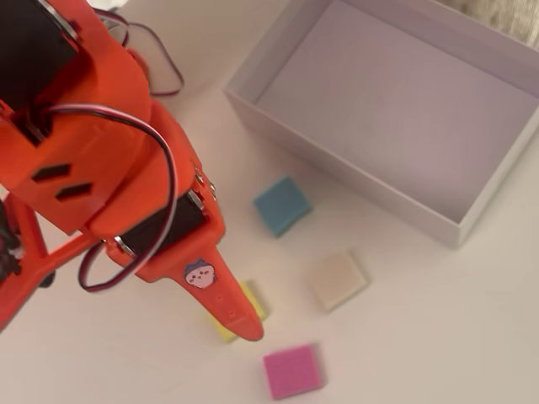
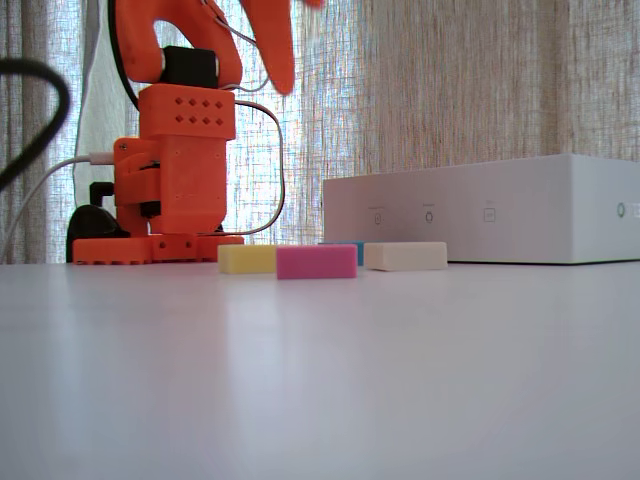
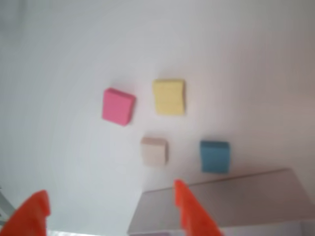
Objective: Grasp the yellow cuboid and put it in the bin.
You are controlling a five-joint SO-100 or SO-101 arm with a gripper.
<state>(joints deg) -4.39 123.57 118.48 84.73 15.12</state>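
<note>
oddly, no readable words show anywhere: the bin's [image 2: 480,220] outer wall in the fixed view carries only a few tiny grey round marks, too small to read, and the orange arm [image 1: 101,160] bears a small cartoon-face sticker [image 1: 198,273] in the overhead view.

the bin [image 1: 396,109] is a shallow rectangular white box with thin low walls and a pale greyish floor, and nothing shows inside it. four small flat square blocks with a soft, foam-like look lie on the white surface [image 1: 421,337] outside the bin. the yellow cuboid [image 3: 169,97] sits flat on the surface, near the pink block [image 3: 118,106], well clear of the bin; in the overhead view it is mostly hidden under the arm's tip, with only its edges peeking out [image 1: 254,300]. the cream block [image 1: 337,280] and the blue block [image 1: 282,205] lie nearer the bin, each apart from the others and from the bin's wall. the arm is smooth orange plastic with black motors and looped wires.

the end effector [image 3: 110,204] has its two orange fingers [image 3: 189,209] spread wide apart in the wrist view, holding nothing and touching nothing. in the fixed view it is raised well above the blocks, with the yellow cuboid [image 2: 247,259] resting on the surface below.
</note>
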